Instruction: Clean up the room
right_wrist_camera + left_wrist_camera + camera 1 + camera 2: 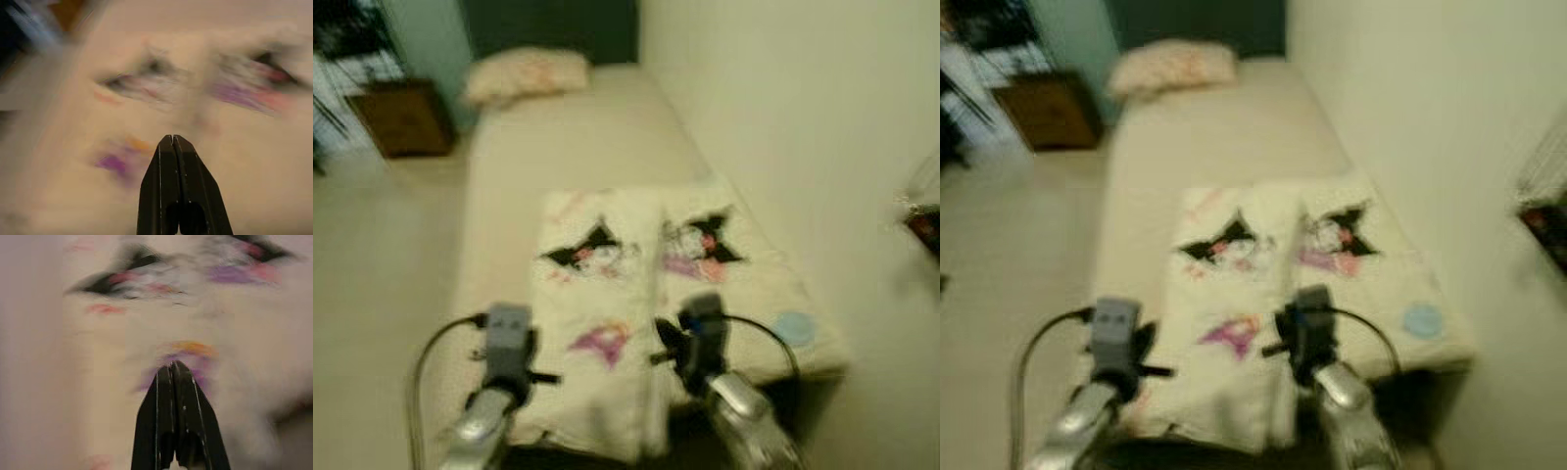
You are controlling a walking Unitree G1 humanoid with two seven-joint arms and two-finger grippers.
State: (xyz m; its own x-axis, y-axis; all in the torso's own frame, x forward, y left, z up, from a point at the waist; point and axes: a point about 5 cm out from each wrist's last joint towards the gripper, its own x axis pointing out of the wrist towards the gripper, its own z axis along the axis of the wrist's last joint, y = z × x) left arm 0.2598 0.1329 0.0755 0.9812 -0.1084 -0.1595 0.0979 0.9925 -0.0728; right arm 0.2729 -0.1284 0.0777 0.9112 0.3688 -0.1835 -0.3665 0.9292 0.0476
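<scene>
A cream blanket (pixel 636 284) with black, pink and purple cartoon prints lies folded on the near end of a beige bed (pixel 578 137). A pale pillow (pixel 527 74) rests at the bed's far end. Both arms reach forward over the blanket's near edge. My left gripper (pixel 172 369) is shut with nothing in it, hovering above the purple print (pixel 186 362). My right gripper (pixel 172 141) is also shut and empty, above the blanket's middle. All views are blurred.
A brown wooden cabinet (pixel 403 117) stands on the floor at the far left beside the bed. A cream wall (pixel 803 117) runs along the bed's right side. A dark object (pixel 925 225) sits at the right edge. Pale floor (pixel 372 264) lies left of the bed.
</scene>
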